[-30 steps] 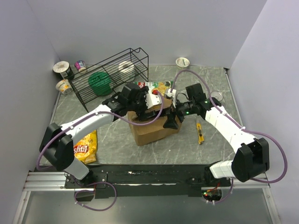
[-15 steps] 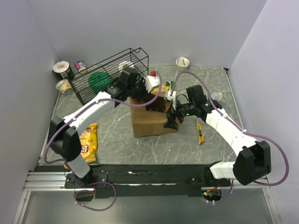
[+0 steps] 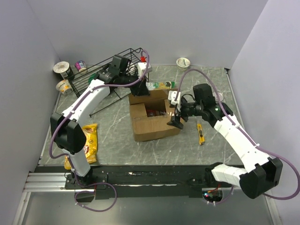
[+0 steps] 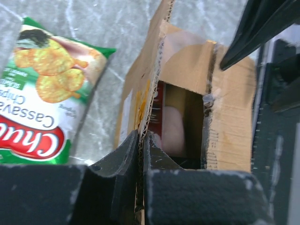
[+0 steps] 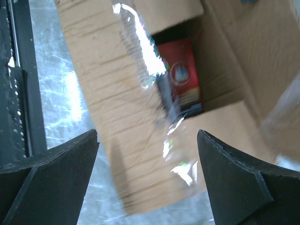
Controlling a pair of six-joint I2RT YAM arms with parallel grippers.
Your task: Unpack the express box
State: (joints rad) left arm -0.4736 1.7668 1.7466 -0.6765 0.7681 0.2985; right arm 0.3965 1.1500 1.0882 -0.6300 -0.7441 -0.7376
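The express box (image 3: 152, 127) is a brown cardboard carton in the middle of the table, its top open. My left gripper (image 3: 139, 89) reaches over from the back left and is shut on the edge of the box's back flap (image 4: 149, 101); the left wrist view shows the corrugated edge pinched between the fingers of this gripper (image 4: 142, 137). My right gripper (image 3: 175, 119) hangs open at the box's right side, above a taped flap (image 5: 108, 93), touching nothing. A red packet (image 5: 180, 77) lies inside the box.
A green chip bag (image 3: 157, 86) lies just behind the box, a yellow one (image 3: 89, 140) at the front left. A black wire rack (image 3: 101, 79) stands at the back left with cups (image 3: 61, 69) beside it. A yellow utility knife (image 3: 200, 133) lies right of the box.
The left gripper closed on the back flap and drew it back toward the rack, so the box's inside now shows. The right gripper rose slightly and stayed open.
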